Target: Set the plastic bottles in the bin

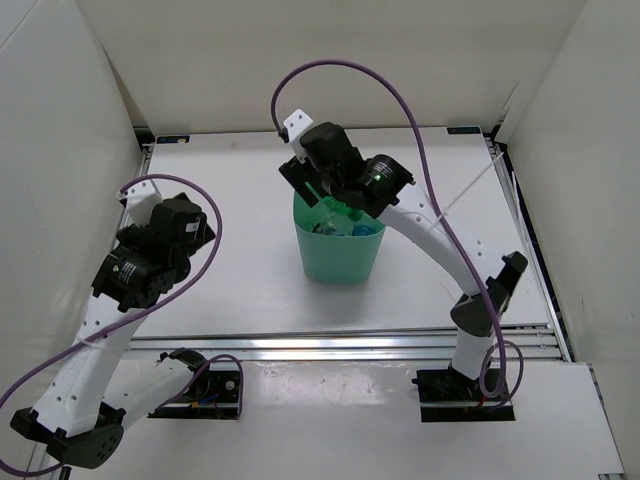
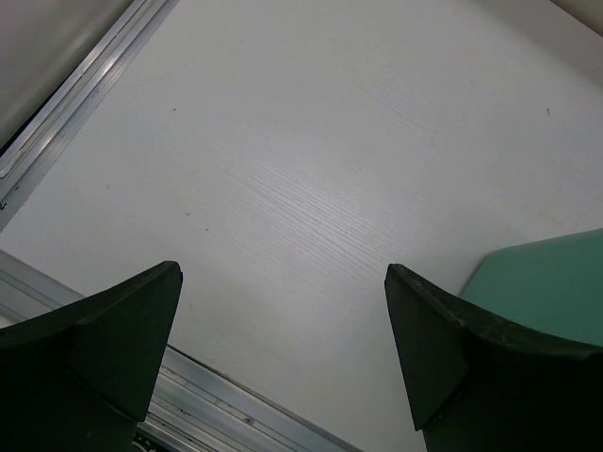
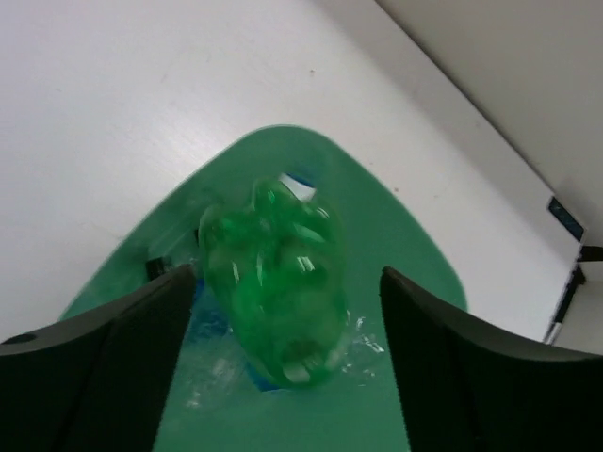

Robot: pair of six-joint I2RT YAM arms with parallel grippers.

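Words on the plastic bottles (image 3: 273, 273): too blurry to read.
Words on the bin (image 3: 415, 254): none to read.
Blue tag (image 3: 565, 218) at the counter (image 3: 113, 94) edge: too small to read.

The bin (image 1: 338, 262) stands mid-counter with plastic bottles (image 1: 336, 228) inside. The right gripper (image 1: 333, 198) hangs over it; the left gripper (image 2: 283, 292) is near the left edge

The bench (image 1: 250, 290) has a flat white top with a faint wood-grain texture. An aluminium rail (image 1: 330, 345) runs along the near edge of the bench, and a second rail (image 2: 66, 104) runs along the left edge. A black strip (image 1: 530, 250) borders the right edge. A small blue label (image 1: 172, 132) sits at the far left corner, and another blue label (image 3: 567, 218) at the far right corner. Plain white panels (image 1: 330, 60) enclose the far, left and right sides.
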